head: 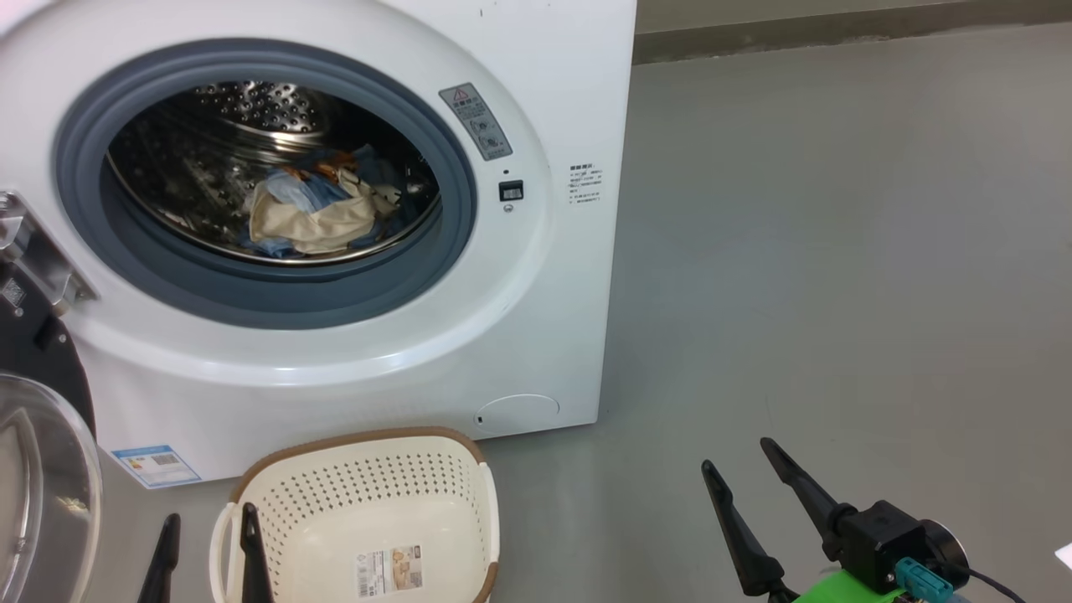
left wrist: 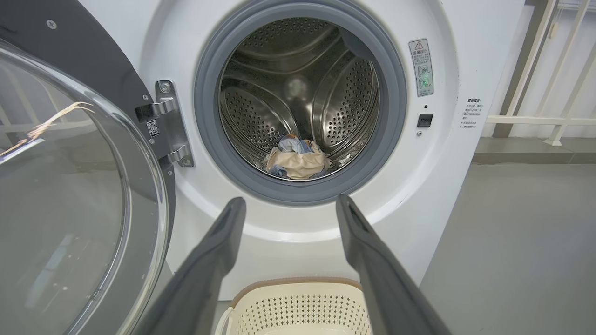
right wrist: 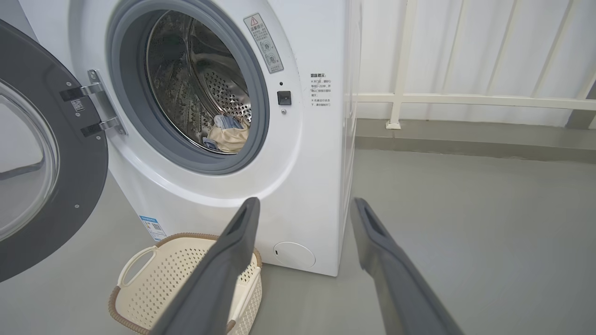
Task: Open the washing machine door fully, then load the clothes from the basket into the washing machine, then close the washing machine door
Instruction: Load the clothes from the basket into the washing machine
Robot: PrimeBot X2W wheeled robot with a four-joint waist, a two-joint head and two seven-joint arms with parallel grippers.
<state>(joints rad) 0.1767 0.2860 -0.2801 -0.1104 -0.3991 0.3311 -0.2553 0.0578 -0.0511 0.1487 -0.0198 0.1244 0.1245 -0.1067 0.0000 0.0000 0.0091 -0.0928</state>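
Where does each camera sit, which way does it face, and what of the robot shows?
Head view: from above, forward and down at the washing machine, the clothes in its drum and the empty basket; left gripper lower left, right gripper lower right, jaws open.
Left wrist view: low, facing straight into the drum between its own jaws; the washing machine door open at left.
Right wrist view: farther right, facing the machine at an angle between its jaws.
Shared: all views show clothes and basket.

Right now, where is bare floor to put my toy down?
The grey floor right of the washing machine is bare. In front of it is crowded: the basket, with the open washing machine door beside it.
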